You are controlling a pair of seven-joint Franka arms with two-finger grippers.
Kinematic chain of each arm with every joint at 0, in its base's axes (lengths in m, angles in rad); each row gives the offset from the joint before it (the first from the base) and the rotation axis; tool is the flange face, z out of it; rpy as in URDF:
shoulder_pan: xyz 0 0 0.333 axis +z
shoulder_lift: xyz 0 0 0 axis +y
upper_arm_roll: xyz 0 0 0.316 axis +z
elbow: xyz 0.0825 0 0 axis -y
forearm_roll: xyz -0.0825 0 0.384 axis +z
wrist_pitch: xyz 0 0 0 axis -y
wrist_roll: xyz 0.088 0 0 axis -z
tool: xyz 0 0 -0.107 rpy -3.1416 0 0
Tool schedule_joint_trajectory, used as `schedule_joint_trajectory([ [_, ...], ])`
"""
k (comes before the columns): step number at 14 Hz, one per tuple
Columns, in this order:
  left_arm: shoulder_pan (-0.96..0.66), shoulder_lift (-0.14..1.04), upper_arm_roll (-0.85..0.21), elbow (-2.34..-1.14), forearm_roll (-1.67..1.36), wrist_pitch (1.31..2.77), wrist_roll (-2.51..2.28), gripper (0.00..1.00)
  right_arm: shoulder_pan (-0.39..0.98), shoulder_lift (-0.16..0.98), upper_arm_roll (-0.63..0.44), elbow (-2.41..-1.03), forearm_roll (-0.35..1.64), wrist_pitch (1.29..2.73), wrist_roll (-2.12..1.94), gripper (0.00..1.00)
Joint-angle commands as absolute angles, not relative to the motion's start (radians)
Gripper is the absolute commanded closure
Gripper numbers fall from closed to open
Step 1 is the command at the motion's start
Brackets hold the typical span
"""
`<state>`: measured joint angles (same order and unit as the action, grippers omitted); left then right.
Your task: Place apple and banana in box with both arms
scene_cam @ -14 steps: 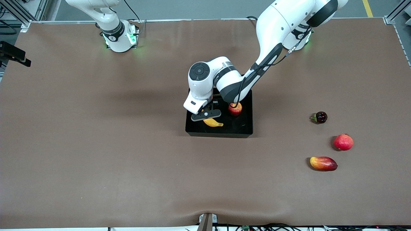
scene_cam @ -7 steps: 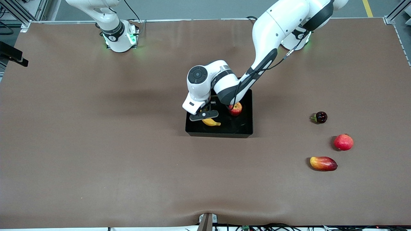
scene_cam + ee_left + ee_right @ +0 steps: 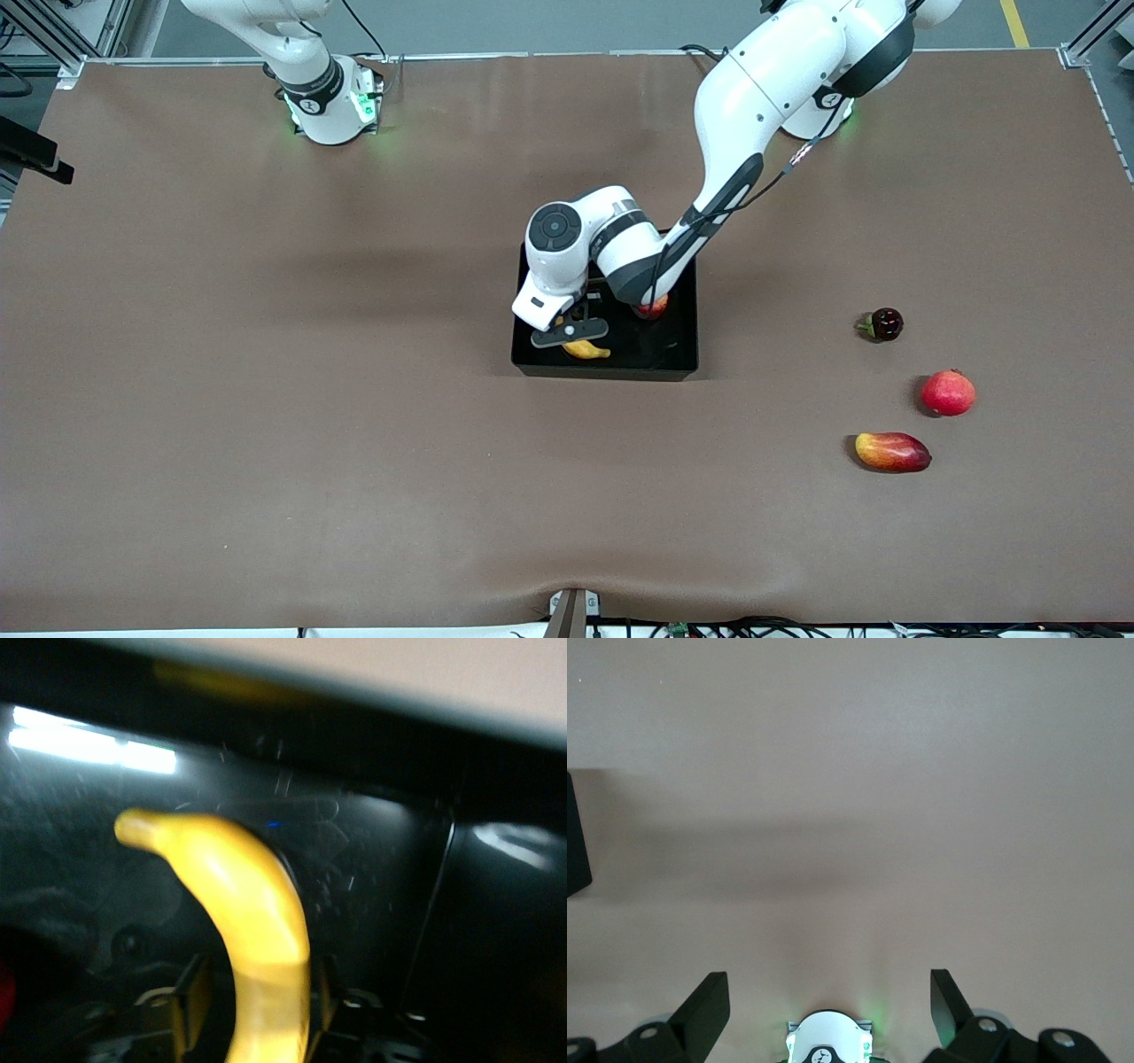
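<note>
The left arm reaches down from its base into the shallow, glossy black plastic box (image 3: 678, 354) that sits on the brown table (image 3: 266, 399), and the left gripper (image 3: 571, 332) is low inside it, at the end of the box toward the right arm. Its two fingers (image 3: 190, 1005) are opening on either side of the long curved yellow banana (image 3: 252, 930), which the left wrist view shows between them near one end while its tip points out over the scuffed black floor of the box; whether the fruit already touches that floor I cannot tell. The small round red apple with yellowish patches (image 3: 654, 307) lies in the same box, beside the banana and partly hidden under the arm's forearm. The right arm waits by its base, and the right gripper (image 3: 828, 1001) hangs above bare table with its fingers spread apart and nothing between them. Toward the left arm's end of the table, well apart from the box, lie a small dark glossy fruit (image 3: 883, 324), a round red fruit with a crown tip (image 3: 948, 393) and an oblong red-yellow mango (image 3: 892, 452).
</note>
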<state>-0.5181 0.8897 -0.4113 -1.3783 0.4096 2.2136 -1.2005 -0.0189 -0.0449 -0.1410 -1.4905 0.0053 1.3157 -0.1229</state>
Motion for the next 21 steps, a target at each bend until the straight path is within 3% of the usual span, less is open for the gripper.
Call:
schedule_joint_trajectory([
  [1,-0.496,0.807,-0.379,-1.368,0.428,2.188,-1.175,0.0,-0.041,-0.052,-0.127,-1.499,0.025,1.312,-0.118,0.0],
  [6,-0.26,0.511,-0.382,-1.367,0.355,1.915,-0.886,0.0,-0.041,-0.052,-0.127,-1.497,0.025,1.312,-0.117,0.0],
  [9,-0.083,0.416,-0.38,-1.37,0.287,1.777,-0.614,0.0,-0.04,-0.049,-0.127,-1.496,0.025,1.312,-0.117,0.0],
  [18,0.187,0.189,-0.382,-1.374,0.194,1.629,-0.229,0.0,-0.037,-0.044,-0.126,-1.494,0.023,1.313,-0.118,0.0],
  [21,0.158,0.105,-0.289,-1.4,0.15,1.588,-0.096,0.0,-0.035,-0.044,-0.126,-1.494,0.023,1.313,-0.117,0.0],
])
